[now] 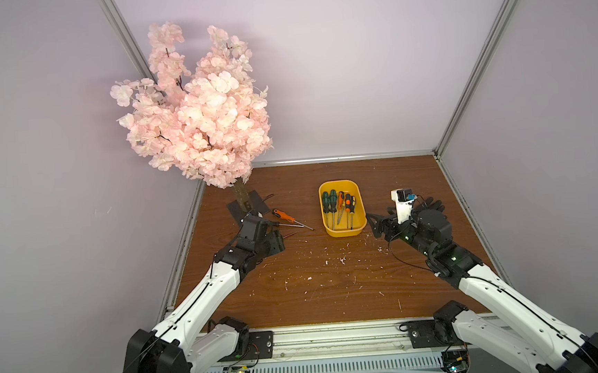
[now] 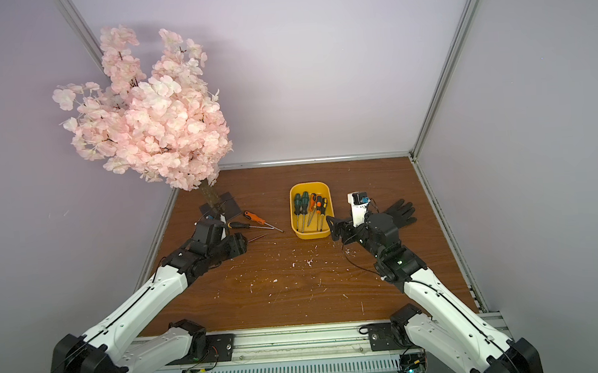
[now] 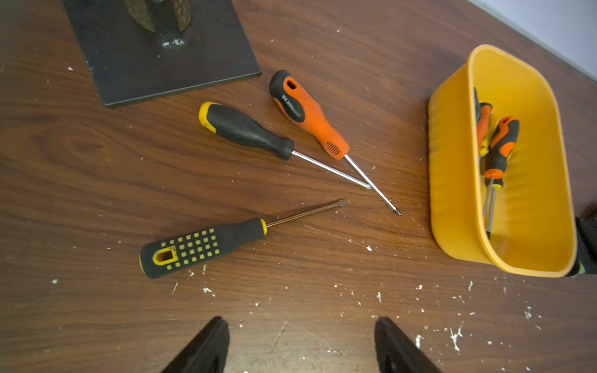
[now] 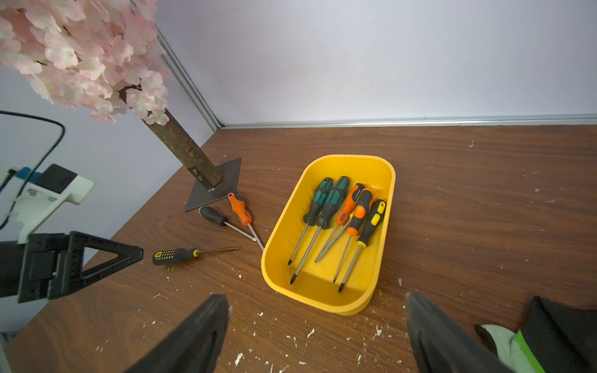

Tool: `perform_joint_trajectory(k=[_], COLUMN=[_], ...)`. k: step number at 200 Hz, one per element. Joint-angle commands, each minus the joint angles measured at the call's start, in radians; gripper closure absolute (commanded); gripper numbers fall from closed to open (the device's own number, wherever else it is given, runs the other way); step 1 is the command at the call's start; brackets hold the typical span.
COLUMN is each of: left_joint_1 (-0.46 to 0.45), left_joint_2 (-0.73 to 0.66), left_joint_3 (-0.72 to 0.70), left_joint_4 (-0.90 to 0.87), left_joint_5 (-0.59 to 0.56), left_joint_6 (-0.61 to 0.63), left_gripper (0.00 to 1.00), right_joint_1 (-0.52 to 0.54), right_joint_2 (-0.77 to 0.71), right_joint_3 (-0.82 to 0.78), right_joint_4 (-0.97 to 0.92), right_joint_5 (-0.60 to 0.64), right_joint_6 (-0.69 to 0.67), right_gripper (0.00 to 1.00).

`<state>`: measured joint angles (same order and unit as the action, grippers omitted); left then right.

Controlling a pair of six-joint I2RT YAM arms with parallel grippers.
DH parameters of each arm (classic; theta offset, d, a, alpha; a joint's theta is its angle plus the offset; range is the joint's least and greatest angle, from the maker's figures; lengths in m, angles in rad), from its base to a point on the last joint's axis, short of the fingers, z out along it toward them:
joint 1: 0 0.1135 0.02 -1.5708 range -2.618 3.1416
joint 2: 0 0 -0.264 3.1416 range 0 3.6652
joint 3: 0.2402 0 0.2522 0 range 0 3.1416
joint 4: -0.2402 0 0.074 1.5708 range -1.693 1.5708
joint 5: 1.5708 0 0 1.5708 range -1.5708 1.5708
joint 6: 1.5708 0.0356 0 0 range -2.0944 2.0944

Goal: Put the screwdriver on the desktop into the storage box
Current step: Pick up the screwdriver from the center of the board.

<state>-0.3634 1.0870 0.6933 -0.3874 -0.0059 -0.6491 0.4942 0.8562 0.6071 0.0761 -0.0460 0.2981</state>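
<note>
Three screwdrivers lie on the brown desktop (image 1: 333, 282) near the tree base: an orange-and-black one (image 3: 307, 113), a black one with a yellow cap (image 3: 245, 130), and a black one with yellow squares (image 3: 200, 247). The last lies closest to my left gripper (image 3: 300, 339), which hovers open and empty just short of its handle. The yellow storage box (image 1: 345, 231) stands mid-desk and holds several screwdrivers (image 4: 339, 213). My right gripper (image 4: 316, 310) is open and empty at the box's near right corner (image 1: 378, 227).
A pink blossom tree (image 1: 198, 108) on a dark square base (image 1: 248, 209) stands at the back left. A black glove (image 2: 400, 211) lies behind my right wrist. Walls and aluminium rails close off the desk's sides.
</note>
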Motion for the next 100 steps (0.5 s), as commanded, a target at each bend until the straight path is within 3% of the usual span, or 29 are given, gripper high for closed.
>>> perform_joint_trajectory(k=[1, 25, 100], left_joint_1=[0.041, 0.082, 0.183], left_joint_2=[0.044, 0.1, 0.293], left_joint_3=[-0.014, -0.006, 0.096], left_joint_4=[0.024, 0.034, 0.004], left_joint_5=[0.027, 0.046, 0.067], left_joint_6=[0.039, 0.065, 0.179], left_gripper=[0.26, 0.24, 0.2], right_joint_1=[0.0, 0.0, 0.0], right_joint_2=[-0.022, -0.036, -0.072], right_joint_3=[-0.003, -0.01, -0.035], right_joint_4=[0.006, 0.019, 0.003], right_joint_5=[-0.049, -0.084, -0.072], right_joint_6=[-0.031, -0.026, -0.059], right_gripper=[0.07, 0.02, 0.04])
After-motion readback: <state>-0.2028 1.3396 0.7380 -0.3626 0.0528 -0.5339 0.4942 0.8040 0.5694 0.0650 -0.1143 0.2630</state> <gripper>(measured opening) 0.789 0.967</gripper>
